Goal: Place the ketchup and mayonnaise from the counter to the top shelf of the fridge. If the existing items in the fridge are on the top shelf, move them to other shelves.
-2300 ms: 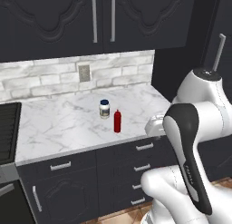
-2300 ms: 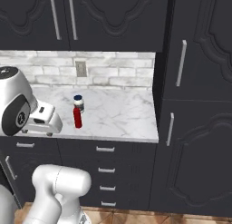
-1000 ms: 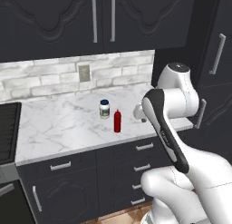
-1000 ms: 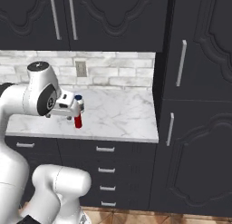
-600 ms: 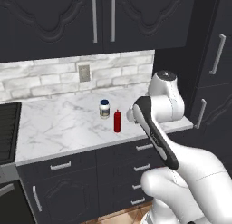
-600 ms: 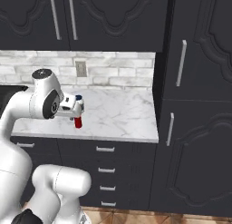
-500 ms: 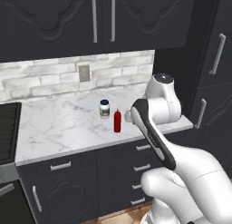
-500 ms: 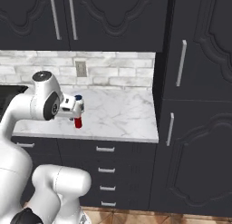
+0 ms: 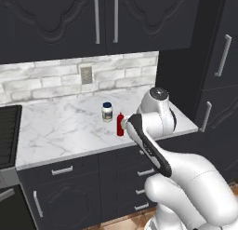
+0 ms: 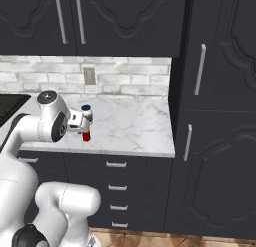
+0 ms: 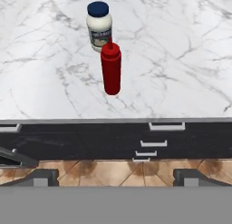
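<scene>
Swinging closer since before, the gripper (image 10: 86, 125) with jaws spread wide hangs beside the ketchup bottle (image 11: 111, 68); mayonnaise jar (image 11: 99, 26) stands just behind it on the counter (image 11: 181, 60).

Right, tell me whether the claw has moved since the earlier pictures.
Yes. The claw has swung in from the near edge of the counter toward the ketchup, open, not touching it.

Two base views flank the arm, hand view overlooks counter (image 11: 181, 46)
</scene>
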